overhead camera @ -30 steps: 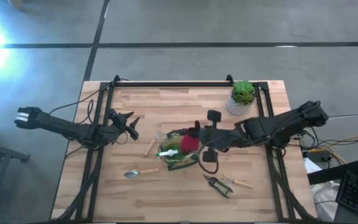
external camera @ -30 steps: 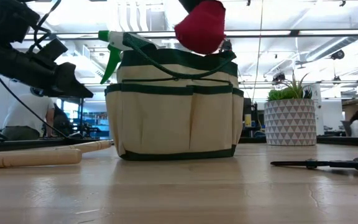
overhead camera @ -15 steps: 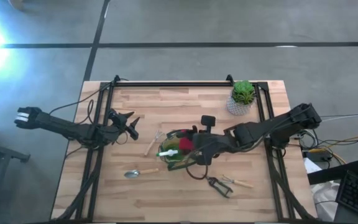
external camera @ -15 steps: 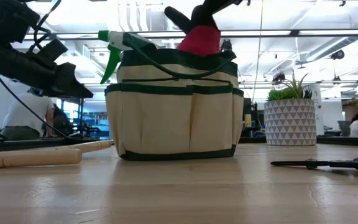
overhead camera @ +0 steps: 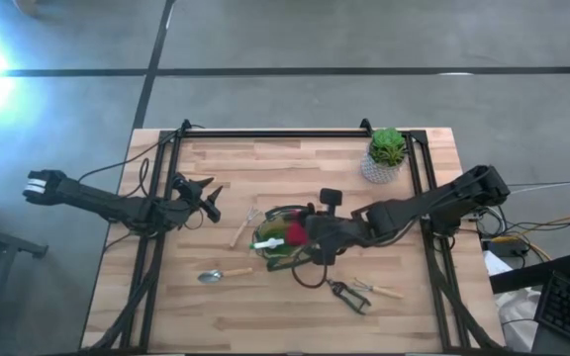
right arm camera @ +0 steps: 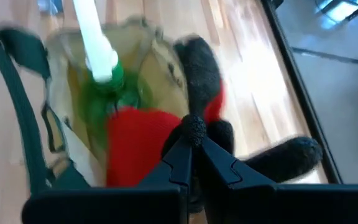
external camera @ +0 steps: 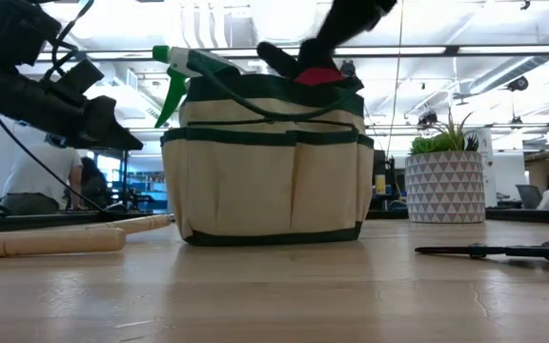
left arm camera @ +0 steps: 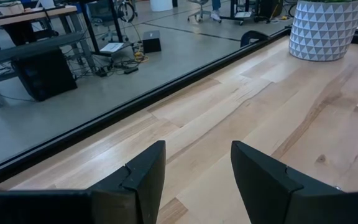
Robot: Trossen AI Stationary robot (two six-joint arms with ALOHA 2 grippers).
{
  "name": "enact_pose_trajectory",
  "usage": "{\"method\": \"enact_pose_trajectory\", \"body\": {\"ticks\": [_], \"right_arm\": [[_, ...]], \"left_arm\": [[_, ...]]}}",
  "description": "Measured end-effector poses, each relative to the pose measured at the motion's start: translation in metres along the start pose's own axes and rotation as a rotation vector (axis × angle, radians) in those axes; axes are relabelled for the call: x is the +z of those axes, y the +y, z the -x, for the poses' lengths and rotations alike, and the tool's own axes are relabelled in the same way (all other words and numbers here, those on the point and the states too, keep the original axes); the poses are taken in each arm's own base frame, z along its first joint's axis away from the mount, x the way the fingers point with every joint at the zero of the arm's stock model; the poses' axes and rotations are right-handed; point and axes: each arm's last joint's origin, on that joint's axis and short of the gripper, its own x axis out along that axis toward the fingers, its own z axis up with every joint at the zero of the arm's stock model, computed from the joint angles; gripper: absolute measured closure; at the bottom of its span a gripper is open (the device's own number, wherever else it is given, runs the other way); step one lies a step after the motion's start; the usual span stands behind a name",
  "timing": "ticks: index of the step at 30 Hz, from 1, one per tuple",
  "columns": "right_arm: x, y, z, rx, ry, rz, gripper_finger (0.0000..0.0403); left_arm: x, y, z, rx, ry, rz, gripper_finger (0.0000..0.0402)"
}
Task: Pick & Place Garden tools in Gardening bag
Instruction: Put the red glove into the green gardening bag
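Item: red glove (right arm camera: 135, 140), pinched in my right gripper (right arm camera: 191, 134), fingers closed, half inside the gardening bag (overhead camera: 283, 247) at table centre. My left gripper (left arm camera: 194, 171) waits apart, fingers spread, empty. Risk: glove snags on the rim or green sprayer (external camera: 174, 71) and spills outside when released.

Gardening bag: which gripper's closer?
Right. The right gripper is over the gardening bag mouth, shut on the red glove; the left gripper hangs open beside it.
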Motion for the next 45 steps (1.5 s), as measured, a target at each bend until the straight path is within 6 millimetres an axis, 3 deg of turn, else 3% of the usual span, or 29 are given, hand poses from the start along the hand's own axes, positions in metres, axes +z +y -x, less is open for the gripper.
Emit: {"method": "enact_pose_trajectory", "body": {"ticks": [9,25,45], "right_arm": [[-0.014,0.004,-0.009,-0.004,0.034,-0.038,0.0394],[-0.021,0.01,-0.021,0.005,0.04,-0.062,0.0394],[-0.025,0.02,-0.026,0.173,0.018,-0.061,0.0394]], "left_arm": [[0.0,0.0,0.0,0.0,0.0,0.0,0.0216],[0.0,0.0,0.0,0.0,0.0,0.0,0.0216],[0.0,0.0,0.0,0.0,0.0,-0.001,0.0216]]}}
